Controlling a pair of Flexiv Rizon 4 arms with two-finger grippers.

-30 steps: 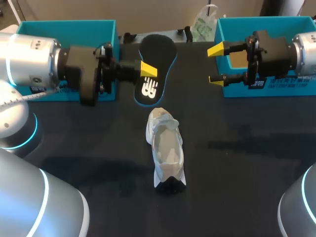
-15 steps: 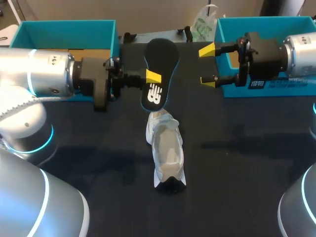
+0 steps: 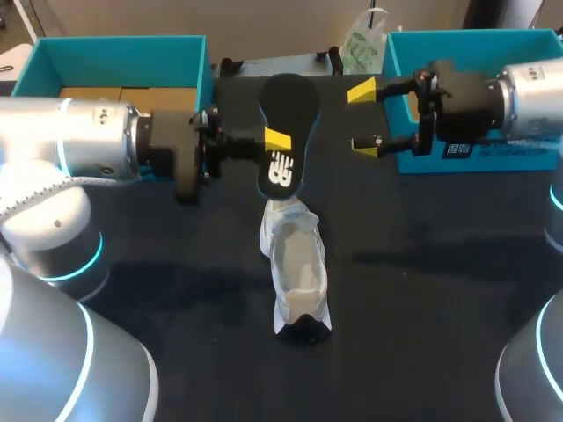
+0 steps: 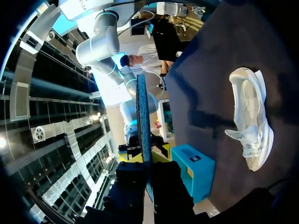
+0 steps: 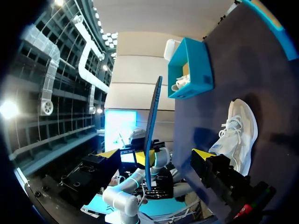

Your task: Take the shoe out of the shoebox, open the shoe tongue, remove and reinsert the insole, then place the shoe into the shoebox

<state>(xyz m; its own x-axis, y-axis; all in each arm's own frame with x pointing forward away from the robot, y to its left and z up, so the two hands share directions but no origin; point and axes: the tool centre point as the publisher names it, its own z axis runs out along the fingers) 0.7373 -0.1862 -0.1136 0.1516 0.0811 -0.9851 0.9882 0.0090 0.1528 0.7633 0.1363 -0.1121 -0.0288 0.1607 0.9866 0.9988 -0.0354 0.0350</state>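
Your left tool [image 3: 275,141] is gripping a flat black foam insole with a blue rim [image 3: 288,110], holding it above the dark bench [image 3: 422,290]. Your right tool [image 3: 362,118] is standing open beside it. A white lace-up sneaker [image 3: 295,264] is sitting on the bench.

You see a black insole [image 3: 286,132] with a blue edge and a white mark, and a white shoe [image 3: 296,259] with a black patch at one end. The left shoebox [image 3: 114,48] and right shoebox [image 3: 466,40] are teal, and the table [image 3: 422,290] is near-black. The left gripper [image 3: 274,141] and right gripper [image 3: 364,119] have bright yellow tips on black fingers.
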